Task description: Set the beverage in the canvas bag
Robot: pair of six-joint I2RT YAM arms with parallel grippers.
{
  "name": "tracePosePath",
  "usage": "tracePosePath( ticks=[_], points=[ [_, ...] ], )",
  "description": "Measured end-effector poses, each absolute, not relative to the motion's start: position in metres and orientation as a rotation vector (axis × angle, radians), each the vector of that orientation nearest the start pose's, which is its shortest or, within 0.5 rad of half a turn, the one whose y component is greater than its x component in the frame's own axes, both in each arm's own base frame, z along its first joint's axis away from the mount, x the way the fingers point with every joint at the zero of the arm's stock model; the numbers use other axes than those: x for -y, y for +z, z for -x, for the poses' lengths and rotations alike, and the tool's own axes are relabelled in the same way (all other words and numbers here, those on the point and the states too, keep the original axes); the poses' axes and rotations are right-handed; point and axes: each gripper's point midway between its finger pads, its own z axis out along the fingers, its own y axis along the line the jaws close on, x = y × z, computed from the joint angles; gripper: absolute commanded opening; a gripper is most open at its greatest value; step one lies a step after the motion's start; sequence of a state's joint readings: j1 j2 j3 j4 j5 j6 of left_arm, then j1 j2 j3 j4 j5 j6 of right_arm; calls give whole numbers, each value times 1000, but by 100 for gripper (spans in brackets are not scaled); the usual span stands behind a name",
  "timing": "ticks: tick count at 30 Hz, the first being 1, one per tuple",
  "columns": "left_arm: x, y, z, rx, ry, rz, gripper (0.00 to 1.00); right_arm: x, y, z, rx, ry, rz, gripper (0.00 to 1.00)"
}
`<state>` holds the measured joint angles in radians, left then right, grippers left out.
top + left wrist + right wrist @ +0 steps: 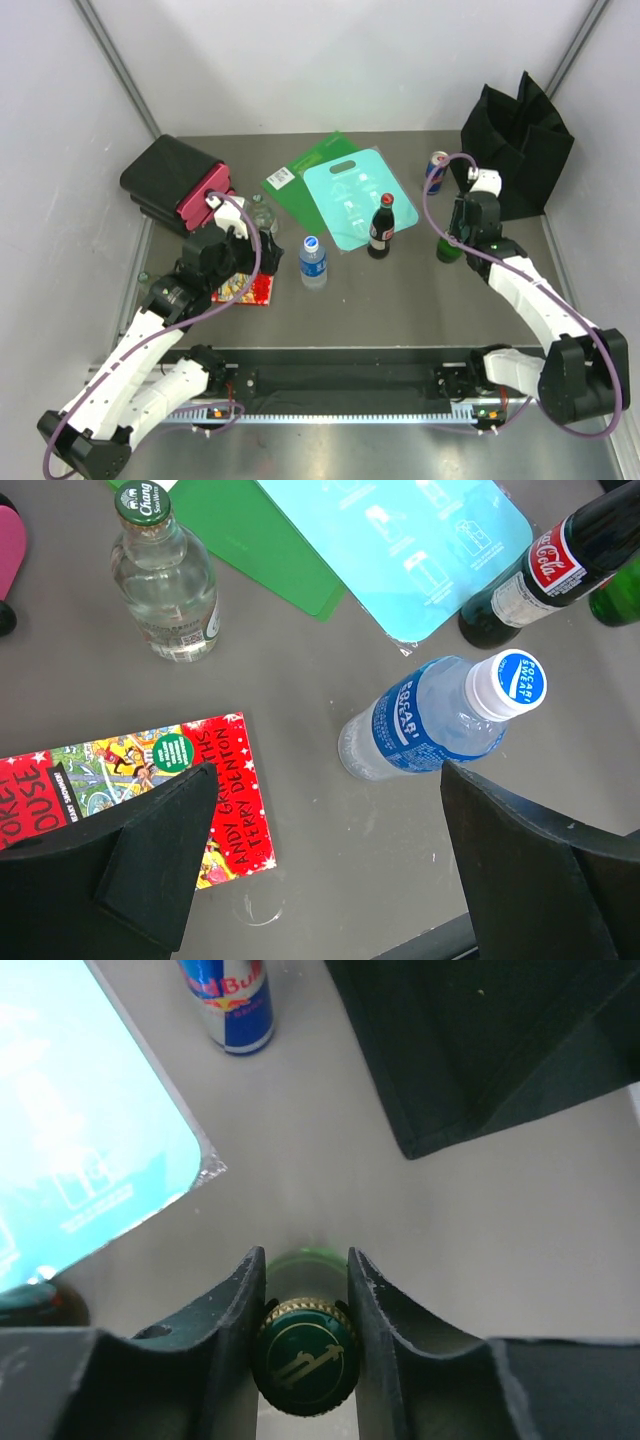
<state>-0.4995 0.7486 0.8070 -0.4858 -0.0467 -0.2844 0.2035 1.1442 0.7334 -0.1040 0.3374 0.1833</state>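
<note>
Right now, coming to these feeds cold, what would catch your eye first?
The right gripper is closed around the neck of the upright green bottle, a short way in front of the black canvas bag in the far right corner. The left gripper hangs open above a red book and a Pocari Sweat bottle, left of centre.

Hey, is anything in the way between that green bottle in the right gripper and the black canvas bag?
Nothing visible is. The right gripper, jaws closed on the green bottle, faces bare table up to the canvas bag. The Red Bull can stands left of that line.
</note>
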Motion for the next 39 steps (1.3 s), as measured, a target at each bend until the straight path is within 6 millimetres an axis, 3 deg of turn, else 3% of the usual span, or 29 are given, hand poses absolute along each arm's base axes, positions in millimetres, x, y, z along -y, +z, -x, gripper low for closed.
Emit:
tracePosePath(
  ticks=[6,10,15,23,30,36,39],
  points=[
    [136,228,-243,-2018,-454,-187,96,-13,159,-341,-2093,-175,-158,0],
    [136,227,-243,-2018,-454,-188,96,-11,178,-338,-2116,-196,-142,0],
    [137,227,-243,-2018,-454,-188,97,-18,223,-343,-2091,-154,-126,0],
    [136,227,-243,-2017,-450,-191,96,-32,332,-354,-1977,-52,-86,0],
    [137,227,-242,-2017,-451,-199,97,-42,403,-381,-1872,-21,-49,0],
    [138,227,-242,-2016,-449,-204,97,-34,427,-416,-1825,-78,-46,0],
    [137,227,-242,-2016,-444,-203,97,-20,441,-442,-1797,-105,-82,0]
  ],
)
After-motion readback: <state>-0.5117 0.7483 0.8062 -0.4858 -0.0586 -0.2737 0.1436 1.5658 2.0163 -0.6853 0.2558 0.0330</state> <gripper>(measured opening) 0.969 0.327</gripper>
